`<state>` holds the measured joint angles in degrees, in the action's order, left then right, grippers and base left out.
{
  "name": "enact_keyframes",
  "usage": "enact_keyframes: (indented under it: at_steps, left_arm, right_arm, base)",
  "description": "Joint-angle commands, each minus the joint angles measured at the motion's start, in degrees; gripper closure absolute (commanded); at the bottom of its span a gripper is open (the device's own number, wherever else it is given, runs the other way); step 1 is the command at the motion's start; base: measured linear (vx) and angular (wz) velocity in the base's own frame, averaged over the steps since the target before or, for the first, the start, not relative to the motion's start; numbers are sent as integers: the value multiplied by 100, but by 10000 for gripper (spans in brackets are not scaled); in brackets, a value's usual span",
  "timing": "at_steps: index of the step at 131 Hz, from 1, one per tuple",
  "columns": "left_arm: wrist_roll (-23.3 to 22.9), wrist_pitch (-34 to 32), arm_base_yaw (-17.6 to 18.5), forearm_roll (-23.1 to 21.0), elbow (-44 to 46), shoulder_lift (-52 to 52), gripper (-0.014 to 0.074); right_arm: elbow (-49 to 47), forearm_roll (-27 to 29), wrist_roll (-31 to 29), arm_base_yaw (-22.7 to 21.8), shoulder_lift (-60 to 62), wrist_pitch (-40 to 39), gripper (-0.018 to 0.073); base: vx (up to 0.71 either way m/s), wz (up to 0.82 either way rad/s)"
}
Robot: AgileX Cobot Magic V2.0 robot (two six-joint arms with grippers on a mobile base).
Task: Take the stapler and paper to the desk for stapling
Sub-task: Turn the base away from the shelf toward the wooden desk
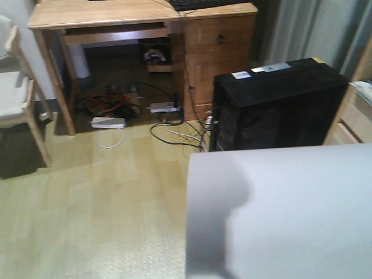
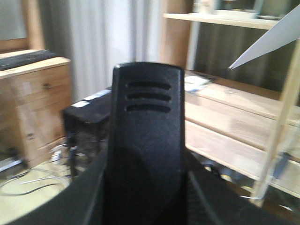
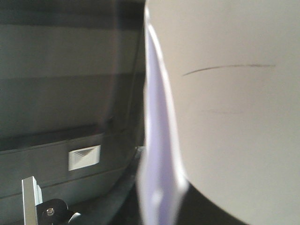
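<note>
Left wrist: stapler (image 2: 147, 140) in left tool (image 2: 148, 199)

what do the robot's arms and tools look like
Little shows. The left tool is matte black grainy plastic with curved edges; the upright black piece with three slots may or may not belong to it. Of the right tool, only a silver metal bracket, a round black part with a screw and blurred black fingers show beside the paper. No cables or markings visible.

Home office: wooden desk (image 1: 116, 14) bearing keyboard (image 1: 203, 3), computer tower (image 1: 279, 102) on floor, tangled cables (image 1: 110, 104) under desk, curtains (image 1: 302, 29).
</note>
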<state>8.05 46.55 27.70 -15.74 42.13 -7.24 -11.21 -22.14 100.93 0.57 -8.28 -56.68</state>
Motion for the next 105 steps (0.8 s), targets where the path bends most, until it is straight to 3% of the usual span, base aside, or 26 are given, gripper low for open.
enact_keyframes:
  at_steps: [1,105]
  left_arm:
    - [9,-681,23,-137,162,-89,596]
    - [9,-681,23,-137,162,-89,596]
  right_arm:
    - [-161,59,-57,-2,-77,-157,565]
    - [-161,65,-57,-2,-77,-157,565]
  base:
    - [12,44]
    - [18,35]
